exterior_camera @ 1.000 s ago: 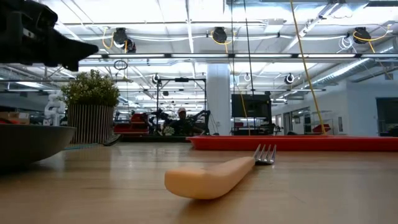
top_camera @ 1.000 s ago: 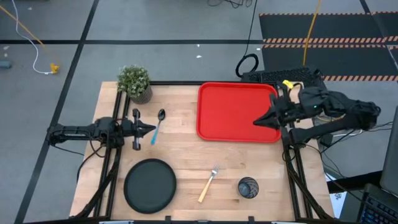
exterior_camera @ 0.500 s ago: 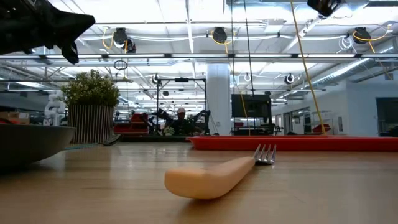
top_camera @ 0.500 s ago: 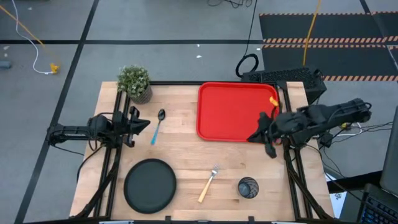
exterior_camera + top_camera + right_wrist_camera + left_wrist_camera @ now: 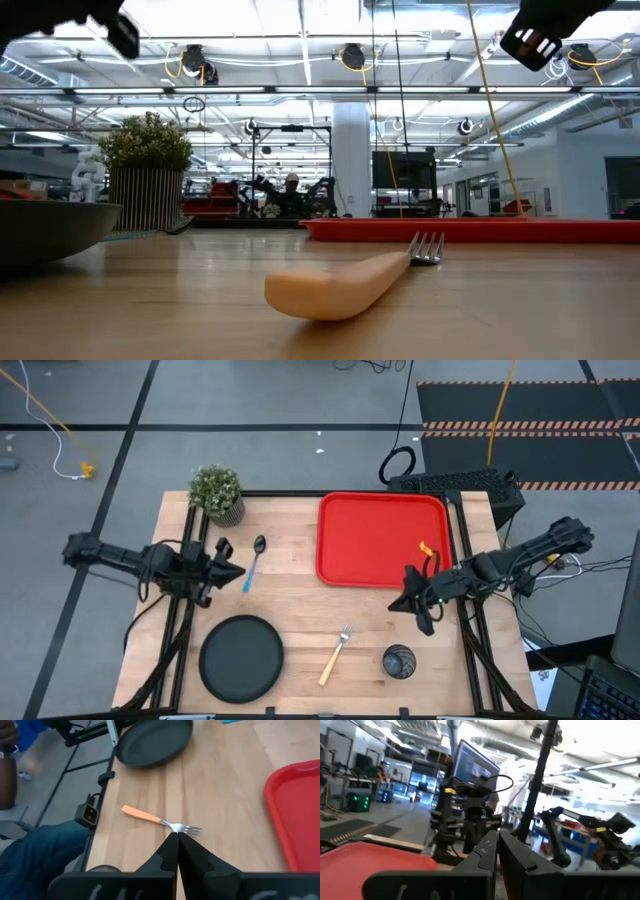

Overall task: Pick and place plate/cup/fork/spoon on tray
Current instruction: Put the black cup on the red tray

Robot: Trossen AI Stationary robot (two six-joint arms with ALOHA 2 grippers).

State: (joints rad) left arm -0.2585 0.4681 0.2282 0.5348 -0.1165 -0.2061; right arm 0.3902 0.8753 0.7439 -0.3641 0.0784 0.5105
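The black plate (image 5: 241, 657), the orange-handled fork (image 5: 335, 655) and the small dark cup (image 5: 399, 660) lie along the table's near side. The blue-handled spoon (image 5: 254, 560) lies at the left, beside the empty red tray (image 5: 382, 540). My left gripper (image 5: 239, 571) is shut and hovers just left of the spoon; its closed fingers show in the left wrist view (image 5: 498, 851). My right gripper (image 5: 397, 603) is shut and hovers off the tray's near right corner, above and beyond the cup. In its wrist view (image 5: 177, 840) it points at the fork (image 5: 160, 821).
A potted plant (image 5: 217, 493) stands at the far left corner. A person in blue trousers (image 5: 35, 852) is by the table's near edge. Bare wood lies between the tray and the near-side objects.
My right gripper has moved from over the tray's near right corner toward the table's near edge and a little left, and has come down toward the cup and fork. My left gripper has risen slightly beside the spoon. No object has moved.
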